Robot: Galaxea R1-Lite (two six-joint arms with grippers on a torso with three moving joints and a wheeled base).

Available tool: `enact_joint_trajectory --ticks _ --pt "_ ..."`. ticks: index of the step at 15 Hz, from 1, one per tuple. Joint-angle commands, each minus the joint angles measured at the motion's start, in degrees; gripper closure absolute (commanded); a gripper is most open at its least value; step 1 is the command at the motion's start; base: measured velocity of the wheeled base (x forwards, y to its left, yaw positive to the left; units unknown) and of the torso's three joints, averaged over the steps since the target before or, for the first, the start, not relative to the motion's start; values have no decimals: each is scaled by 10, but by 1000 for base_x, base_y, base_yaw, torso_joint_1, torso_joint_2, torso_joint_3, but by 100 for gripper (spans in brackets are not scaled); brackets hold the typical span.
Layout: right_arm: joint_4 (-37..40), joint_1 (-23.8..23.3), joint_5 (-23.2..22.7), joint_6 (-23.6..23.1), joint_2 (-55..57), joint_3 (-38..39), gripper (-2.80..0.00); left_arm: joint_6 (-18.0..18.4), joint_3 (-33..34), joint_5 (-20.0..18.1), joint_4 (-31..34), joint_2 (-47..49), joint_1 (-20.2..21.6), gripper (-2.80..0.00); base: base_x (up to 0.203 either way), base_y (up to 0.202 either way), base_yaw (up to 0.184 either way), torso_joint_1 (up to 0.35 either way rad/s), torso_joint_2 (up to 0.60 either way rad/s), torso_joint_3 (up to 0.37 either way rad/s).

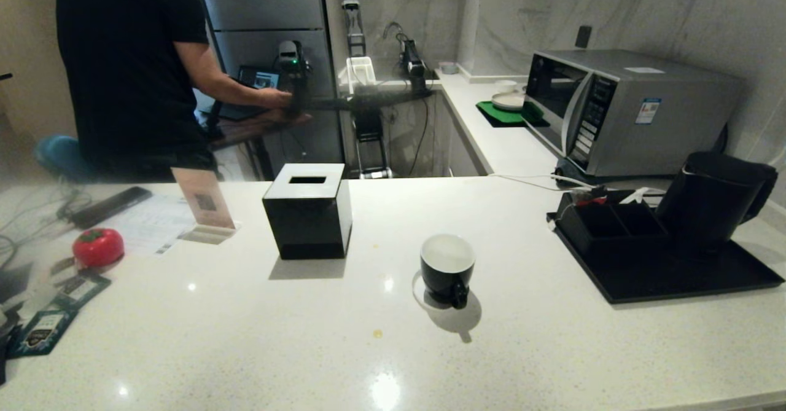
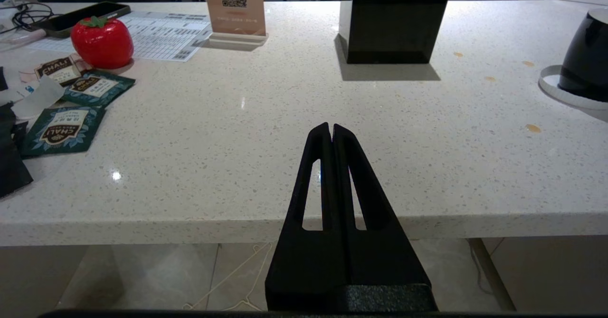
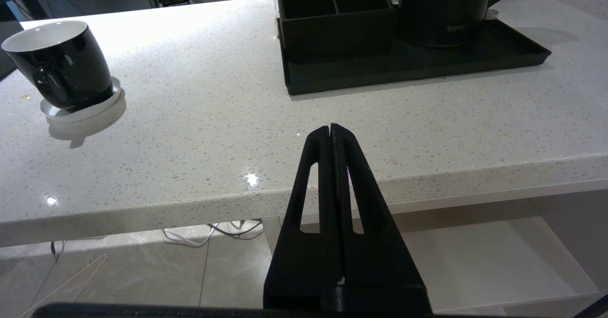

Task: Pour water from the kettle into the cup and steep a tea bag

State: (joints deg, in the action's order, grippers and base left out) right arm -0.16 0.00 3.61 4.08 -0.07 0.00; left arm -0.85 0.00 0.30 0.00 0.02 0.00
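The black cup with its white inside stands on a white coaster mid-counter, its ear handle facing me; it also shows as the cup and the cup. The matte-black kettle sits on a black tray at the right, seen too as the kettle. Green tea bag packets lie at the counter's left end. My left gripper and right gripper are both shut and empty, held just before the counter's front edge. Neither arm shows in the head view.
A black cube tissue box stands left of the cup. A divided black caddy shares the tray. A red tomato-shaped object, a QR sign, a phone and cables lie at the left. A microwave stands behind; a person is beyond the counter.
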Motion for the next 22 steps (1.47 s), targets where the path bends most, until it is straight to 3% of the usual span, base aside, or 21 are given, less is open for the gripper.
enact_joint_trajectory --ticks 1,22 --pt "0 0 0 0 1 0 0 0 0 0 0 0 0 0 0 0 0 0 0 0" --pt "0 0 0 0 1 0 0 -1 0 0 -1 0 0 0 0 -3 0 0 0 0"
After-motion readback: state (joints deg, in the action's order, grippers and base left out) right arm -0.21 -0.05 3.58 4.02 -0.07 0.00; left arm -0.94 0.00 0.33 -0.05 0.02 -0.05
